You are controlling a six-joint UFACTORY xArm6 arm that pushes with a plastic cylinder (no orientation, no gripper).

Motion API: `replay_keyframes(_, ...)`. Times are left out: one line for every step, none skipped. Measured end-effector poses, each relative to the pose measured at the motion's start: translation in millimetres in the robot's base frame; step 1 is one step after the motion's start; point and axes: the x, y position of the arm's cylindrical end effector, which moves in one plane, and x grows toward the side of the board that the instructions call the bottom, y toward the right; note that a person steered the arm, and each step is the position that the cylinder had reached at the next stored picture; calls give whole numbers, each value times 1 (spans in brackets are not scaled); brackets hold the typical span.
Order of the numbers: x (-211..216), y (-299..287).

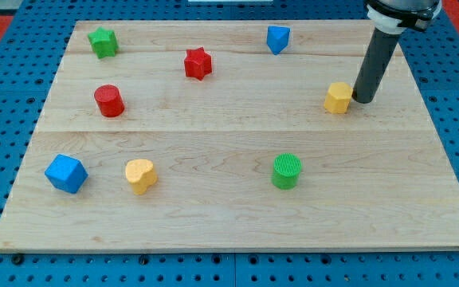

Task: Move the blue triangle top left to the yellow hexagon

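The blue triangle lies near the view's top, right of centre, on the wooden board. The yellow hexagon lies at the view's right, below and to the right of the triangle. My tip stands right beside the yellow hexagon's right side, touching it or nearly so, and well away from the blue triangle.
A green star is at top left, a red star at top centre, a red cylinder at left. A blue cube and a yellow heart lie at bottom left. A green cylinder lies at lower right.
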Motion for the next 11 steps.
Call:
replay_keyframes(-44, 0)
replay_keyframes(-55, 0)
replay_keyframes(-67, -28)
replay_keyframes(-82, -76)
replay_keyframes(-83, -79)
replay_keyframes(-86, -117)
replay_keyframes(-96, -146)
replay_keyframes(-97, -147)
replay_keyframes(-130, -152)
replay_keyframes(-133, -152)
replay_keyframes(-145, -152)
